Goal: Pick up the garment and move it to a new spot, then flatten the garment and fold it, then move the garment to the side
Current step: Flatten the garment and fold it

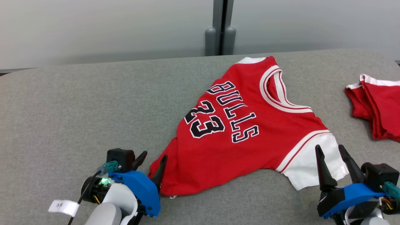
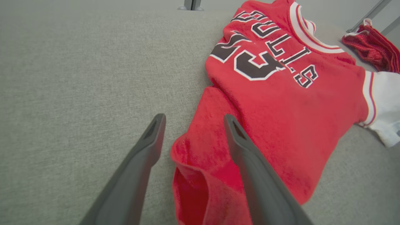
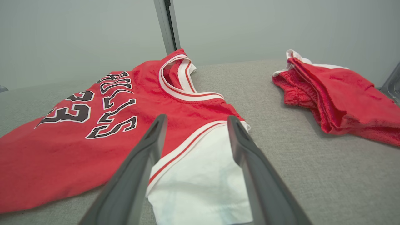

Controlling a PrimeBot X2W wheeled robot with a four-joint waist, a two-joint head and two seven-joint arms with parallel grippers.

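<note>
Both jaws spread wide, nothing pinched; red jersey (image 1: pixel 247 131) lies front-up on the grey table (image 1: pixel 78 109).
Left gripper (image 1: pixel 153 156): jersey's hem corner (image 2: pixel 187 156) sits between its fingers, one finger over the cloth. Right gripper (image 1: pixel 329 148): white sleeve (image 3: pixel 200 175) lies between and under its fingers. Second red garment (image 1: pixel 378 106) lies well apart, off the right jaws' outer side.

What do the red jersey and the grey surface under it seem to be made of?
Jersey: soft knitted cloth, probably cotton or fleece; its matte, slightly fuzzy nap shows in the left wrist view. Surface: grey woven upholstery-like fabric, matte; a fine speckled weave is visible, though what lies beneath cannot be told.
</note>
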